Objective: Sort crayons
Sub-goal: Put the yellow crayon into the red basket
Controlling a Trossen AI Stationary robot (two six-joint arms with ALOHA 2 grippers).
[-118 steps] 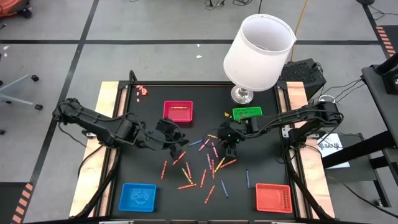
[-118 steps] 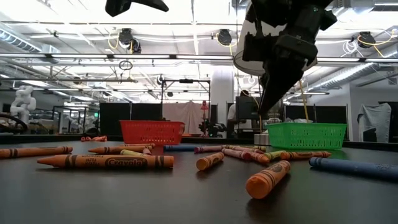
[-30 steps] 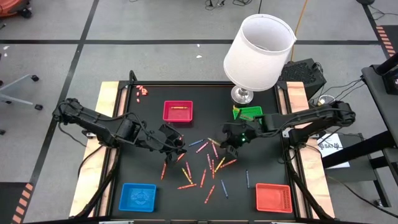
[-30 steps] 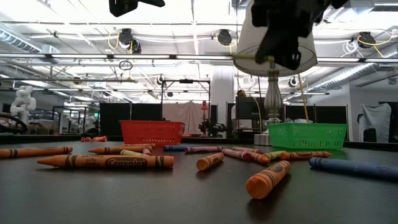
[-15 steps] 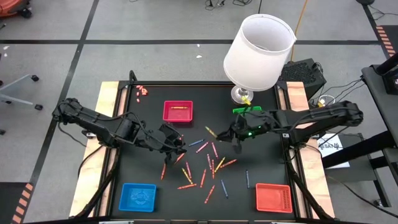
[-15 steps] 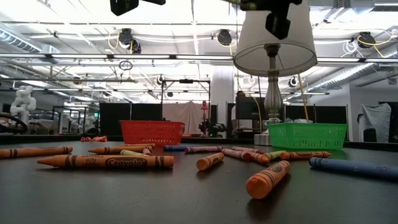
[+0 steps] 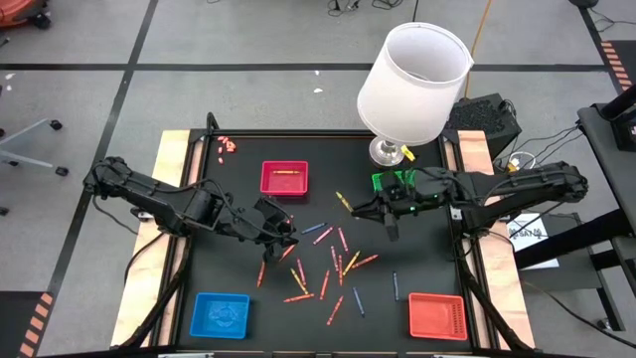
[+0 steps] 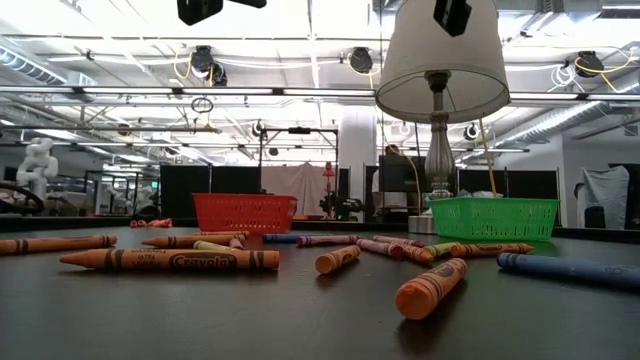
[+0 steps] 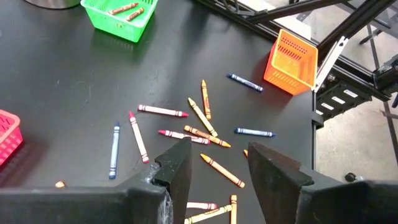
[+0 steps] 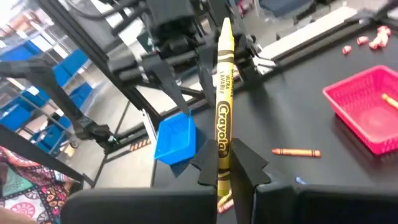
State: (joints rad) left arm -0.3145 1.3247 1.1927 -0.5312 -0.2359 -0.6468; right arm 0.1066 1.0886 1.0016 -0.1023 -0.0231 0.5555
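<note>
Several crayons (image 7: 331,264), red, orange, pink, yellow and blue, lie flat and scattered in the middle of the black table. My right gripper (image 7: 350,207) hangs above their far edge, near the green tray (image 7: 395,181), shut on a yellow crayon (image 10: 222,106). In the low view only its tip (image 8: 452,12) shows, at the top edge. My left gripper (image 7: 285,231) hovers open over the left side of the scatter with nothing between its fingers (image 9: 180,163). A pink tray (image 7: 284,177) holds one crayon. My right gripper pinches the yellow crayon by one end (image 10: 221,167) between its two fingers (image 10: 245,163). The fingers come nearly level from the table's right side. The rest of the crayon sticks out past the fingertips, lifted clear of the table.
A white-shaded lamp (image 7: 412,85) stands at the table's far right, behind the green tray. A blue tray (image 7: 221,314) sits at the near left corner and a red tray (image 7: 437,315) at the near right. Small red bits (image 7: 227,146) lie at the far left.
My right gripper has risen from just above the scattered crayons, carrying the yellow crayon clear of the table. It has tipped up from pointing down to nearly level and has drifted toward the far edge. In the low view it has climbed almost out of the picture.
</note>
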